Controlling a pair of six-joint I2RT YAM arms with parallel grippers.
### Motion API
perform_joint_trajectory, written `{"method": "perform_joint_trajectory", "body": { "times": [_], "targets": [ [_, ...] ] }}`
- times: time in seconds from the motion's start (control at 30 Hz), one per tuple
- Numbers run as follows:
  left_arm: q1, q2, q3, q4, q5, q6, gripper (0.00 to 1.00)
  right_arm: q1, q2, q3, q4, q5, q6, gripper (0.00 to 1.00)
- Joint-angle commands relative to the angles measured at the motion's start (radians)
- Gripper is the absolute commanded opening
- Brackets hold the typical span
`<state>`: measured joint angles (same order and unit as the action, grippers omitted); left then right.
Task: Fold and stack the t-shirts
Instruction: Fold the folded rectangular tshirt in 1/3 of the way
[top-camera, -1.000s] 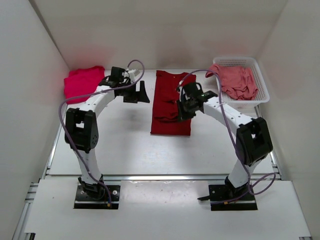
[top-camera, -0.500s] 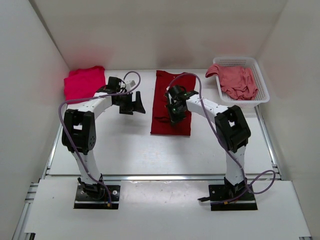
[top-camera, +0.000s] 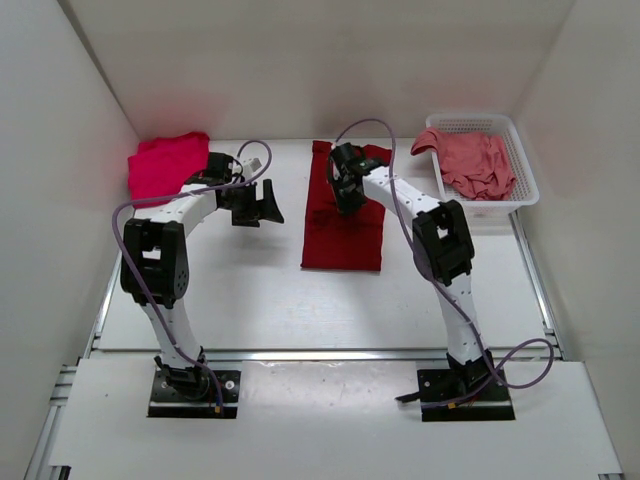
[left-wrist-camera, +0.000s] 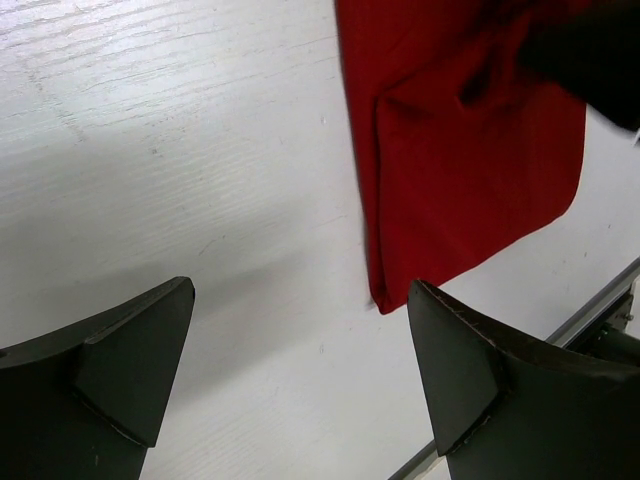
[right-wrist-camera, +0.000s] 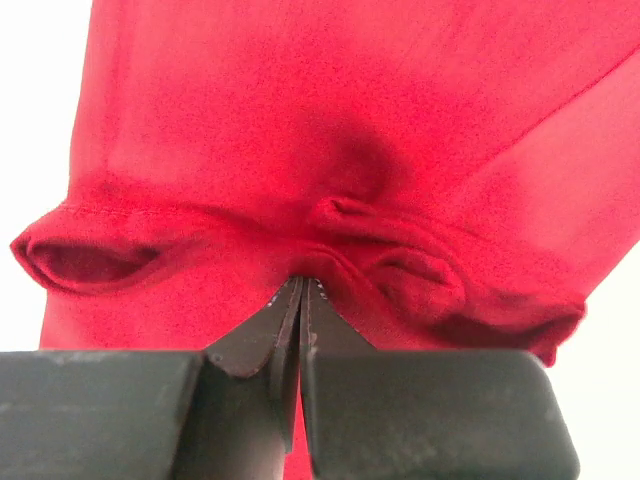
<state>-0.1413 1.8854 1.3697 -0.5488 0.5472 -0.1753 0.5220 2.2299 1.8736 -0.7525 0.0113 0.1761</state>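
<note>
Seen from above, my right wrist covers the upper middle of the crimson shirt and hides my right jaws, so the pinch cannot be seen there. In the right wrist view the shirt runs off the top and right edges, and the bunched hem can be seen caught between the closed tips. In the left wrist view, my left jaws are cut off by the bottom edge. The shirt leaves the top edge under a dark blurred shape. The salmon shirt in the basket is too small to tell its folds.

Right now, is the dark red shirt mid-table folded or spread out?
Partly folded: the dark red shirt lies as a narrow doubled strip, layered edge visible, and the right gripper, jaws shut, pinches its bunched hem.
</note>
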Motion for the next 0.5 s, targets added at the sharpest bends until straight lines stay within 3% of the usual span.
{"method": "perform_joint_trajectory", "body": {
  "times": [0.0, 0.17, 0.3, 0.37, 0.43, 0.47],
  "targets": [
    [0.005, -0.054, 0.020, 0.003, 0.030, -0.001, 0.99, -0.033, 0.054, 0.186, -0.007, 0.119, 0.011, 0.00],
    [0.014, -0.058, 0.013, 0.000, 0.031, 0.003, 0.99, -0.053, 0.062, 0.272, -0.027, 0.156, 0.011, 0.00],
    [-0.033, -0.080, 0.014, -0.020, 0.063, 0.068, 0.99, -0.048, -0.039, 0.207, -0.045, 0.161, 0.011, 0.00],
    [-0.117, -0.085, 0.015, -0.063, 0.044, 0.172, 0.99, -0.063, -0.139, 0.130, -0.054, 0.116, 0.034, 0.02],
    [-0.193, -0.092, 0.000, -0.091, -0.028, 0.253, 0.99, -0.088, -0.235, -0.046, -0.027, 0.024, 0.057, 0.15],
    [-0.231, -0.095, -0.021, -0.088, -0.041, 0.270, 0.99, -0.096, -0.310, -0.168, 0.025, -0.063, 0.071, 0.31]
  ]
}}
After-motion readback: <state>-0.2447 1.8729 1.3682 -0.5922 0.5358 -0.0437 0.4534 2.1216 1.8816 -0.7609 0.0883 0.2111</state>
